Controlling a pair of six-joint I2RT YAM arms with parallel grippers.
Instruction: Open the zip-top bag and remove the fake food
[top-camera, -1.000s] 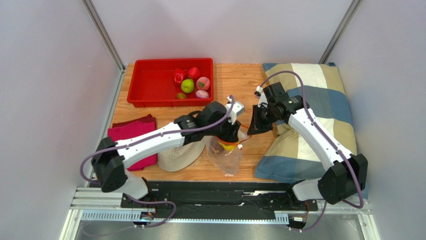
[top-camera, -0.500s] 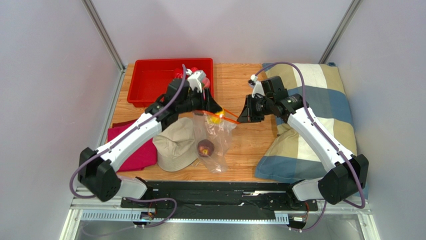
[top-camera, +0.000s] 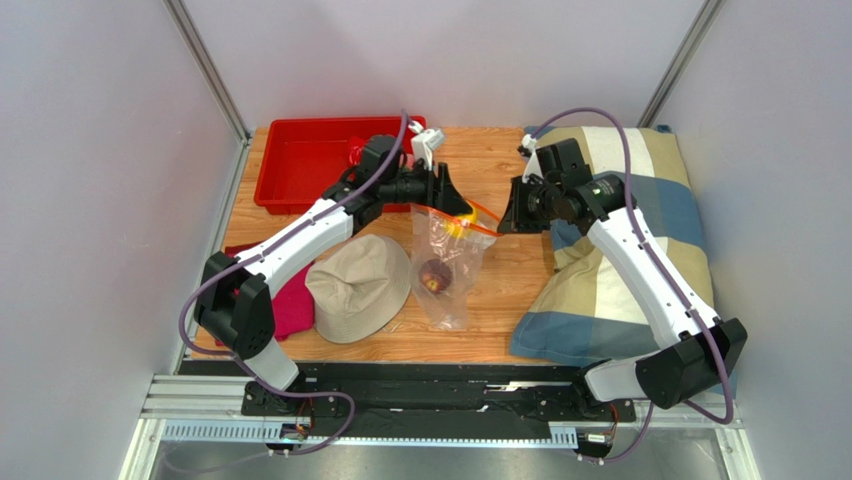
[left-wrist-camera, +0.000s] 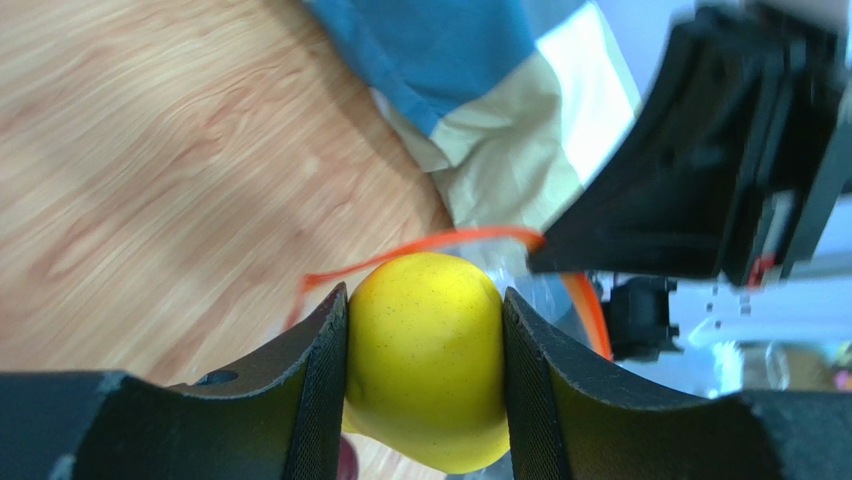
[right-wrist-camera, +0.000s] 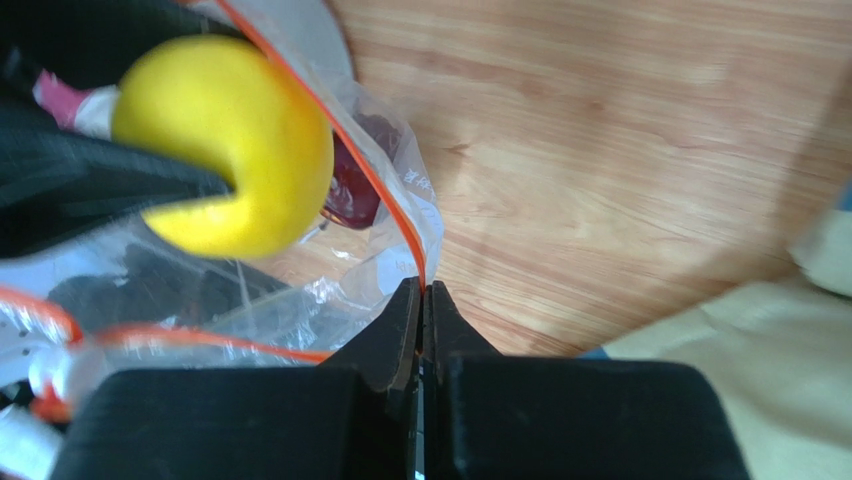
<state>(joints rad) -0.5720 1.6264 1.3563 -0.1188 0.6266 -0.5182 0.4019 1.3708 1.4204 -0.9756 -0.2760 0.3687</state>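
Across the top view, your left fingers (top-camera: 449, 196) grasp the yellow fake food (top-camera: 460, 222) at the mouth of the zip-top bag (top-camera: 447, 295). Your right fingers (top-camera: 511, 213) pinch the rim opposite, so the mouth is stretched open between them. A maroon piece (top-camera: 434, 277) lies lower in the bag. The hat (top-camera: 358, 285) sits just beside the bag's left edge and the pillow (top-camera: 620, 270) crowds the right. That leaves your open room toward the red tray (top-camera: 300, 165) at upper left.

From the left wrist, both fingers (left-wrist-camera: 320, 385) press the yellow fake food (left-wrist-camera: 425, 355) at its flanks. The orange zipper strip (left-wrist-camera: 440, 238) loops behind it, with bare worktop (left-wrist-camera: 170, 170) at upper left.

From the right wrist, your fingers (right-wrist-camera: 405, 320) are clenched flat on the orange zipper strip (right-wrist-camera: 385, 205) at lower centre, which anchors the bag. The yellow fake food (right-wrist-camera: 225, 140) shows at upper left and the maroon piece (right-wrist-camera: 355, 190) lies under the plastic.
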